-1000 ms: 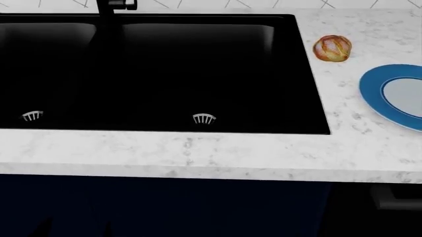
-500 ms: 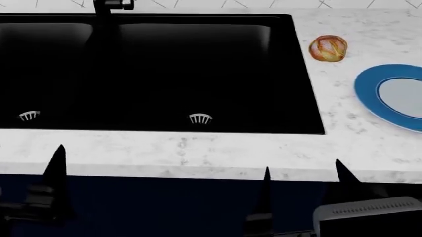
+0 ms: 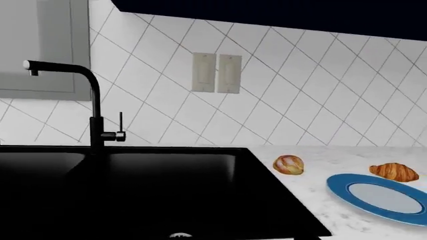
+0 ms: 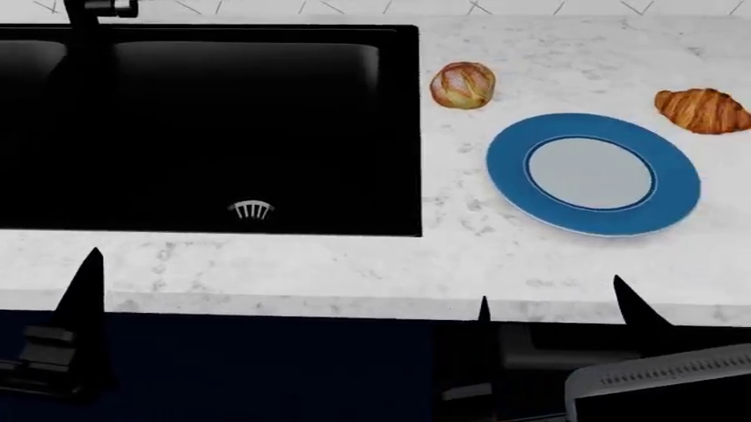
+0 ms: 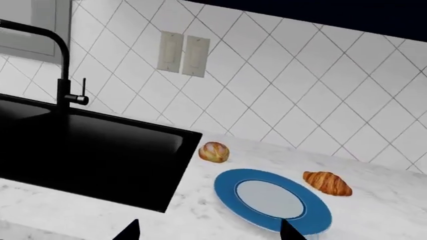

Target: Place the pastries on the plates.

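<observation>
The bread roll lies on the marble counter just right of the black sink. The blue-rimmed plate sits near it, the croissant at its far right. Both the left gripper and right gripper hang low, fingers spread, holding nothing.

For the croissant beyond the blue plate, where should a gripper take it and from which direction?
Probably from above, with the fingers closing across the thick middle of the croissant. It lies flat on the counter with its long axis running roughly left to right and its ends tapering, so the middle offers the most to hold. It sits clear of the blue-rimmed plate, leaving room to descend.
</observation>
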Controlling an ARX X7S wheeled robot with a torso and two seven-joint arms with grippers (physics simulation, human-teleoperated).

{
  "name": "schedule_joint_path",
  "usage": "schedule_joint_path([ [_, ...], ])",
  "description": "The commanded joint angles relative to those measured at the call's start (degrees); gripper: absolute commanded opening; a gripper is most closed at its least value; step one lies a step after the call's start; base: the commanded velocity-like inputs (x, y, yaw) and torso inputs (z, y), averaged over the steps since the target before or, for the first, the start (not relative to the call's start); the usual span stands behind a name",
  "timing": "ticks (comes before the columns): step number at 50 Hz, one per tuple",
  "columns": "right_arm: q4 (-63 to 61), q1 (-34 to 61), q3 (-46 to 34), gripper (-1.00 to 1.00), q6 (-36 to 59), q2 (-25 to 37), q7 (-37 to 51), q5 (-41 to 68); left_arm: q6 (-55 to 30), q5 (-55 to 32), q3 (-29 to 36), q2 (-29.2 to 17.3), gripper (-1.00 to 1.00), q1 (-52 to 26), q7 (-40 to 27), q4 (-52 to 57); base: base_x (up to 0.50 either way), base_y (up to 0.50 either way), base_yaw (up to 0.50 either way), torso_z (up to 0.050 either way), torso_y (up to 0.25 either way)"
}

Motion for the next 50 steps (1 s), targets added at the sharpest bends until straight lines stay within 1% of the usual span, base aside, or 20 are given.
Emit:
schedule_joint_path([
  [1,-1.3,0.1,0.6,1.0,1.6,0.6,0.8,0.4,-1.0,-1.0,-0.1,-0.6,1.0,-0.3,-0.4,0.9,0.0,-0.5,0.0,0.0,0.0],
  [27,-1.9,-0.9,0.5,1.0,1.7,1.1,1.8,0.6,-0.8,-2.2,-0.2,-1.0,1.0,1.0,-0.6,1.1,0.0,-0.5,0.0,0.0,0.0],
  [40,-1.5,-0.7,0.3,1.0,1.4,1.5,1.9,0.8,-0.1,-1.9,0.1,-1.3,1.0,0.9,-0.7,0.9,0.0,-0.5,0.0,0.0,0.0],
  [43,-1.0,-0.5,0.4,1.0,1.1,1.6,1.9,0.8,-0.6,-1.7,-0.1,-1.6,1.0,-0.1,-1.2,0.9,0.0,-0.41,0.0,0.0,0.0],
  [46,-1.6,1.7,0.8,1.0,4.4,1.9,2.2,1.9,-1.9,-2.5,-1.0,-2.3,1.0,-2.0,-2.0,0.7,0.0,-0.01,0.0,0.0,0.0],
  [49,-4.3,7.4,4.6,1.0,14.2,1.5,2.9,7.3,-5.4,-4.9,-2.9,-3.8,1.0,-5.9,-3.8,1.9,0.0,0.0,0.0,0.0,0.0],
  [50,-6.5,12.5,7.9,1.0,20.9,1.3,3.0,11.4,-8.7,-7.7,-4.7,-5.0,1.0,-9.2,-5.2,2.6,0.0,0.0,0.0,0.0,0.0],
])
